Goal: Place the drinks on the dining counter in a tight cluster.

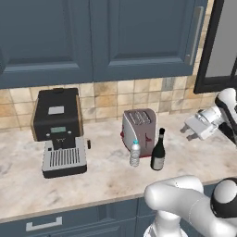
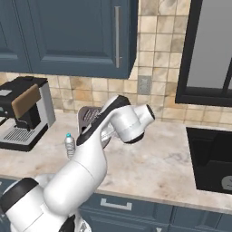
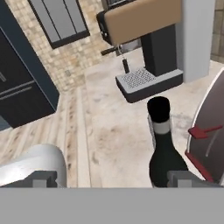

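A slim dark wine bottle [image 1: 158, 152] stands on the tile-backed counter [image 1: 106, 178], just in front of the toaster. A small clear blue-capped bottle [image 1: 134, 153] stands close to its left and also appears as the water bottle [image 2: 69, 145]. My gripper [image 1: 186, 131] hovers open to the right of the wine bottle, near its neck height, with nothing between the fingers. In the hand view the wine bottle [image 3: 164, 151] rises close by the right fingertip [image 3: 189, 179], beyond the open gripper [image 3: 114, 179]. The dining counter is out of view.
A silver toaster [image 1: 140, 128] stands right behind the two bottles. A black coffee machine [image 1: 58, 129] sits at the left. Dark blue wall cabinets [image 1: 97, 37] hang overhead. A dark sink [image 2: 213, 158] lies to the right, with open counter before it.
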Robot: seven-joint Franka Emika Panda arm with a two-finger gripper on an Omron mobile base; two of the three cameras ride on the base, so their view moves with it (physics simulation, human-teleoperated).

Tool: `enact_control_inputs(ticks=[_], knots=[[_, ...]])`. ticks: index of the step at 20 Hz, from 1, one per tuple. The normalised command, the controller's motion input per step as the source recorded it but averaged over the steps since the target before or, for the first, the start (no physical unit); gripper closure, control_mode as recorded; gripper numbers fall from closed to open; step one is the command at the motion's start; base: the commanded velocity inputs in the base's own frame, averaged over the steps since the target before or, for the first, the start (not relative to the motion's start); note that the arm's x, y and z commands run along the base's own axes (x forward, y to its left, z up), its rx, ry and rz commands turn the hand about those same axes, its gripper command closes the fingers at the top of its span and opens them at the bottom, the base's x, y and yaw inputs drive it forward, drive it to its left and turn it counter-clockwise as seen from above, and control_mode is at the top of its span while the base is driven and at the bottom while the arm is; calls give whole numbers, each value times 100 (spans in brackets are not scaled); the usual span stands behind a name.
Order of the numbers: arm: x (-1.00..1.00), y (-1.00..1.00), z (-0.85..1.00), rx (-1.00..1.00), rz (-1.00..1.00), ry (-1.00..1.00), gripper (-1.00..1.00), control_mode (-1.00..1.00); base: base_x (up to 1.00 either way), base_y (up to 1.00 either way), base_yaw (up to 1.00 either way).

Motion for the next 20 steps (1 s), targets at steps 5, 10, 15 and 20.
enact_control_inputs(ticks=[5,10,15,20], knots=[[10,9,-82,0,0,0,-100,-100,0,0,0],[17,0,-42,0,0,0,-100,-100,0,0,0],[25,-6,-5,1,0,0,-100,-100,0,0,0],[25,-11,0,3,0,0,-100,-100,0,0,0]])
